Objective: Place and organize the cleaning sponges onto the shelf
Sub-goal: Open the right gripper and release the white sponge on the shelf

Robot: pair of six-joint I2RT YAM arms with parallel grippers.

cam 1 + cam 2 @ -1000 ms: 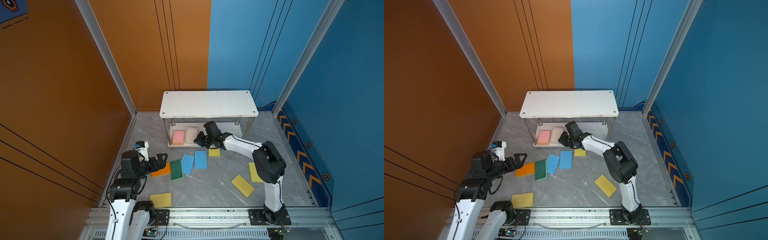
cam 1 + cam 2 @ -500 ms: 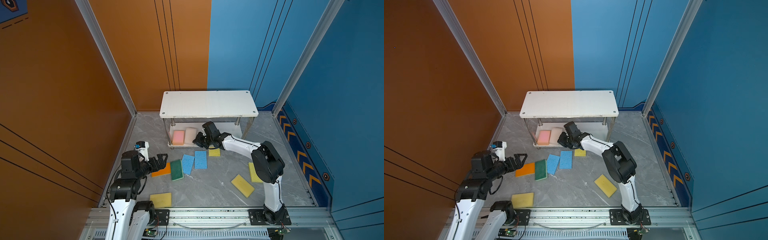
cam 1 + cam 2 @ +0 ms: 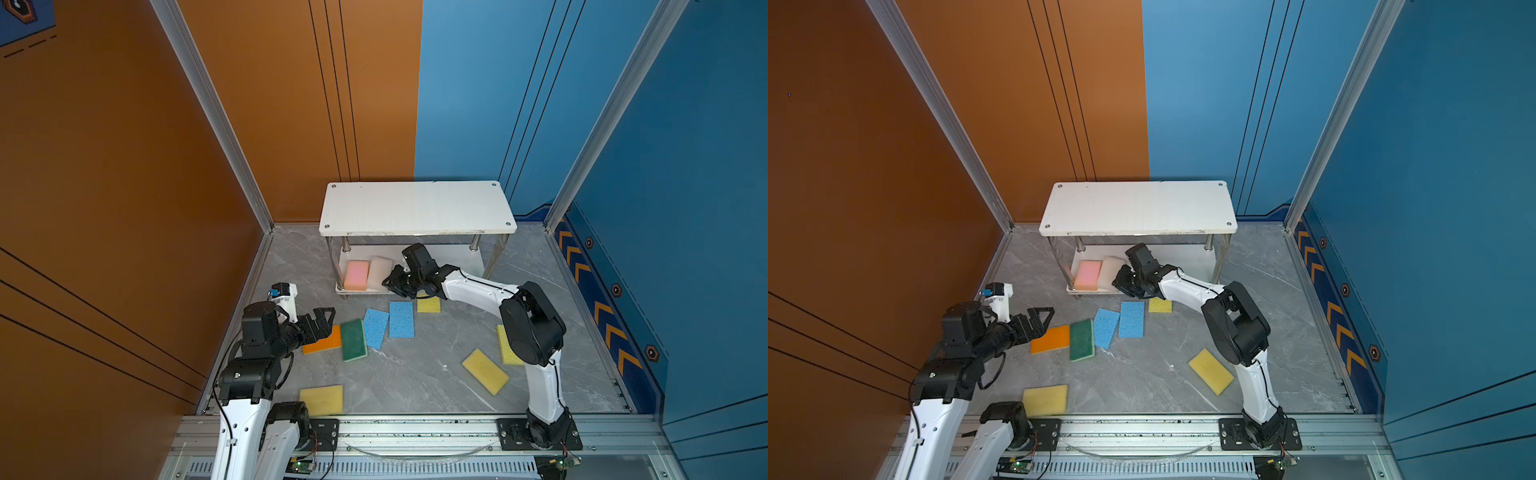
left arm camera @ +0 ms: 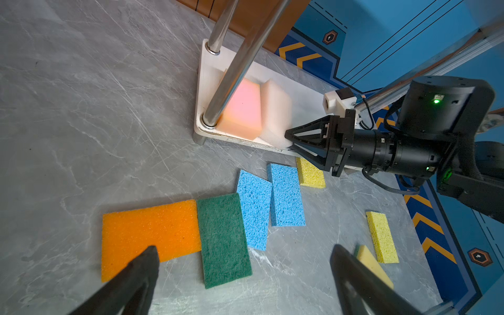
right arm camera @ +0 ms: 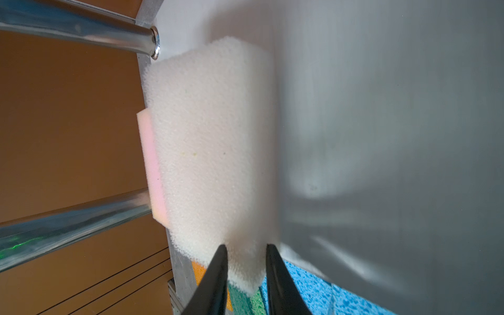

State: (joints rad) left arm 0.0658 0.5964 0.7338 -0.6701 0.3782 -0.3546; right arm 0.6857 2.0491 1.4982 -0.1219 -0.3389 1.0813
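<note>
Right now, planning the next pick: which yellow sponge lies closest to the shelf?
The yellow sponge right of the blue pair, just before the shelf; the others lie farther forward.

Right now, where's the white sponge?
Both top views show the white sponge on the shelf's lower board, right of the pink sponge, by the right gripper.

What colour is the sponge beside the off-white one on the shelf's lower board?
That sponge is pink; the left wrist view shows it best.

Two sponges (image 3: 356, 275) on the shelf (image 3: 417, 206), lower board; others on floor (image 3: 415, 374)
</note>
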